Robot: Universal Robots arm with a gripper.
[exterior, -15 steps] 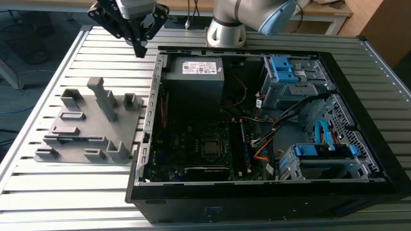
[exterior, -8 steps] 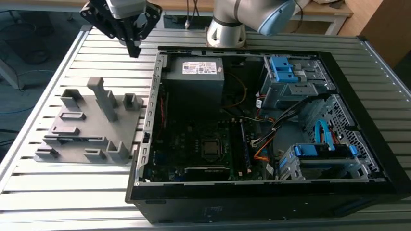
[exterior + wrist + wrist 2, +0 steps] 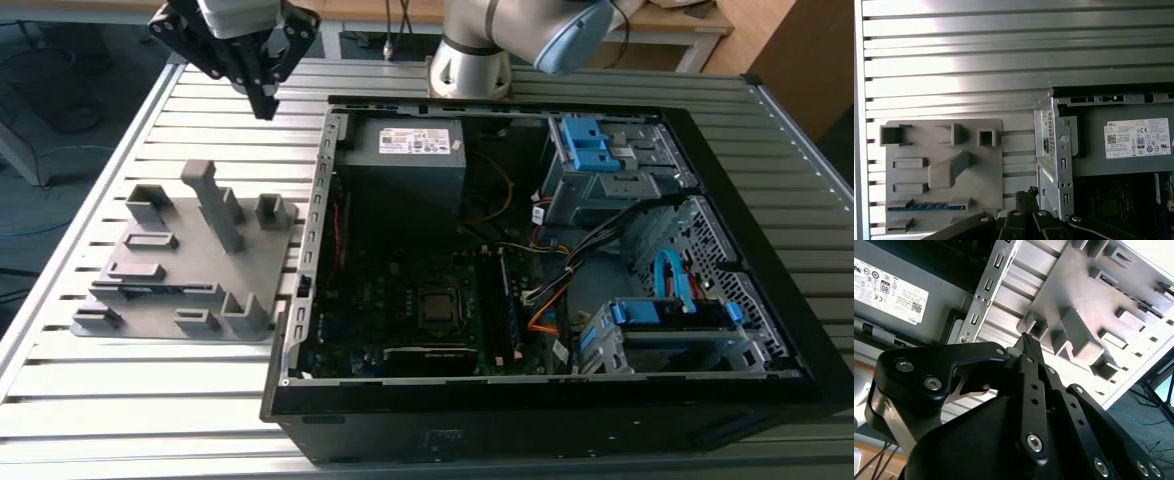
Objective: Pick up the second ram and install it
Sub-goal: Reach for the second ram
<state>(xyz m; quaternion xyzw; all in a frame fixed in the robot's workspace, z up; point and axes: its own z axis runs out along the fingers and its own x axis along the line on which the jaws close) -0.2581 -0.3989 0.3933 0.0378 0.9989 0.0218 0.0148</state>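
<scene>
Exterior view: ram (image 3: 158, 290), end effector (image 3: 264, 106) apart

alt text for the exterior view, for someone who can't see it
The shut, empty gripper hangs above the slatted table near a grey fixture with the second ram lying in a slot. An open computer case lies at the exterior view's right.

The arm is built of silver-grey metal tube segments (image 3: 467, 62) that meet at round joints, each closed by a light blue plastic cap (image 3: 577, 35). Its end carries a matt black gripper (image 3: 264, 104) made of angular linkage bars tapering to narrow fingertips (image 3: 1027, 342). Bright round socket-head screws (image 3: 933, 383) pin the links, and small holes run along the bars.
</scene>
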